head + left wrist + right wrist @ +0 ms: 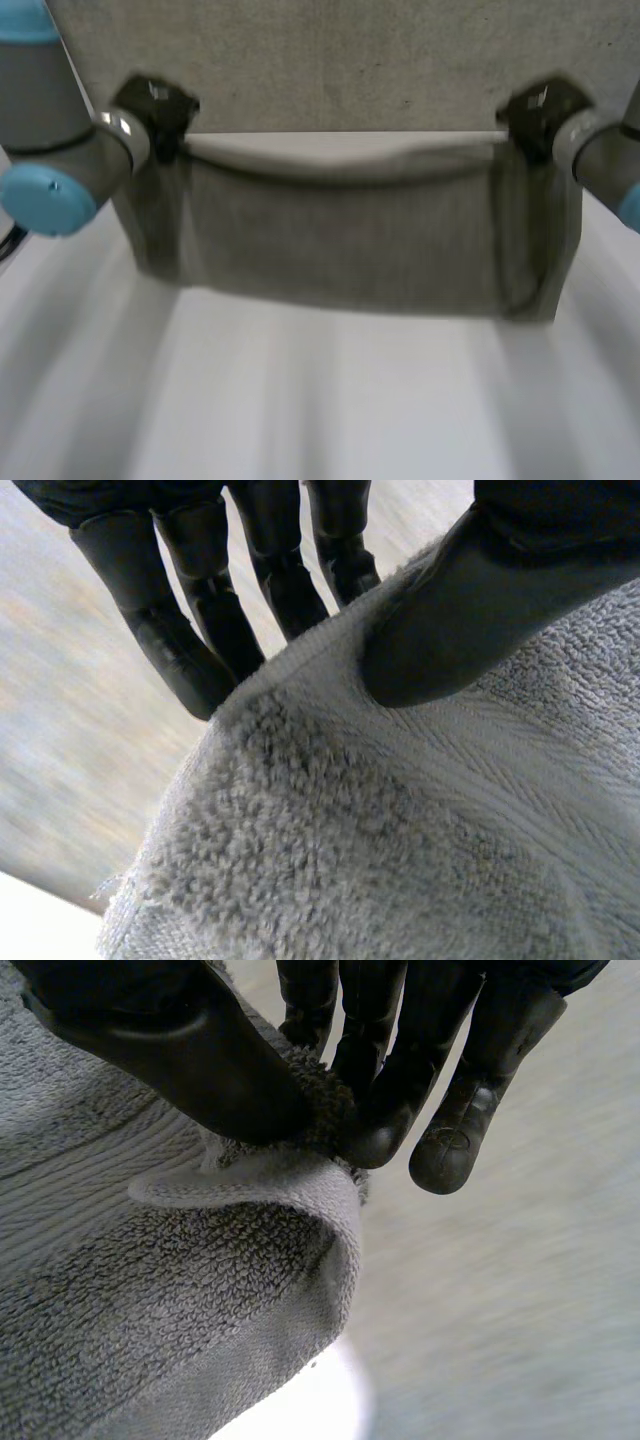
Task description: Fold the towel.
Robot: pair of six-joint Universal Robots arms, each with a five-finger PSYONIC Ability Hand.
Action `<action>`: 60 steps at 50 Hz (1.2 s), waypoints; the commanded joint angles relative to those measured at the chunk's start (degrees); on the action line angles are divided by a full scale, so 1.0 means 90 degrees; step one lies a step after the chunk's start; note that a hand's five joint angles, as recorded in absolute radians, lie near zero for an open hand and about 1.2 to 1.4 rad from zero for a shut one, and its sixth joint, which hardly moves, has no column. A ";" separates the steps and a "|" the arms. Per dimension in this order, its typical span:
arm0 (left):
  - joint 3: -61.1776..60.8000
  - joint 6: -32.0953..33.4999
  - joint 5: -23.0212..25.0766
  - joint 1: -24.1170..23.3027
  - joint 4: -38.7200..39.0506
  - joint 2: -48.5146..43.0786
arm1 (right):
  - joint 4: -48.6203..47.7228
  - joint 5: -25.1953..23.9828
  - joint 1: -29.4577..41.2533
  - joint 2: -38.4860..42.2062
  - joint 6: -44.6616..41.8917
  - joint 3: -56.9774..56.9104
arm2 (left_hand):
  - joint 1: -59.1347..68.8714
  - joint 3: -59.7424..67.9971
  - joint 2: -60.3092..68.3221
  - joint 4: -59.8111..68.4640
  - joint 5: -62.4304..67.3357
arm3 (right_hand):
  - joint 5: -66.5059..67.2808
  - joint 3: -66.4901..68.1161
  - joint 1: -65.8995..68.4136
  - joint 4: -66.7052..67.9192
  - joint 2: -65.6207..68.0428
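White table (320, 400): bare near side, spans the whole width.

Grey towel (340, 240): held up off the surface and hangs as a wide band between the two hands, sagging a little along its upper edge in the middle.

Left arm (50, 140) comes in from the left, right arm (610, 160) from the right.

Left hand (152, 108): at the band's upper left corner. In the left wrist view its thumb (470, 610) presses on top of the towel's hem (380, 840) with the fingers (180, 650) behind the edge, clamped on the cloth.

Right hand (538, 112): at the upper right corner. In the right wrist view the thumb (200, 1050) and fingertips (385, 1135) pinch a bunched bit of towel (150, 1300). The corner folds over just below them.
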 commanded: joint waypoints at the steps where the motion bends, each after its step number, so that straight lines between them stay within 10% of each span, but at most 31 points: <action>1: 0.2545 -0.1346 0.0048 -0.0074 0.1005 -0.0012 | -0.4242 0.0290 0.0053 -0.1236 0.0236 0.0861 | -0.0347 -0.0976 -0.0825 -0.0838 -0.1660 | 0.0400 0.0350 0.0465 0.0346 0.0719; 18: 0.0732 -0.1661 0.0146 0.0033 -0.0409 -0.0393 | -0.2500 -0.0560 0.0024 -0.1200 0.0217 0.2604 | -0.0347 -0.0976 -0.0825 -0.0838 -0.1660 | 0.0400 0.0350 0.0465 0.0346 0.0719; 36: -0.5788 -0.0930 0.0507 0.0278 0.3768 0.1910 | -0.2315 -0.0658 -0.0035 -0.1297 -0.0018 0.4770 | -0.0347 -0.0976 -0.0825 -0.0838 -0.1660 | 0.0400 0.0350 0.0465 0.0346 0.0719; 50: -0.8331 -0.0109 0.0810 0.0326 0.4600 0.3396 | -0.2129 -0.0687 -0.0298 -0.2792 -0.0037 0.6070 | -0.0347 -0.0976 -0.0825 -0.0838 -0.1660 | 0.0400 0.0350 0.0465 0.0346 0.0719; 60: -0.9531 0.0623 0.0849 0.0736 0.4562 0.5346 | -0.0110 -0.0979 -0.0835 -0.4158 -0.0018 0.6246 | -0.0347 -0.0976 -0.0825 -0.0838 -0.1660 | 0.0400 0.0350 0.0465 0.0346 0.0719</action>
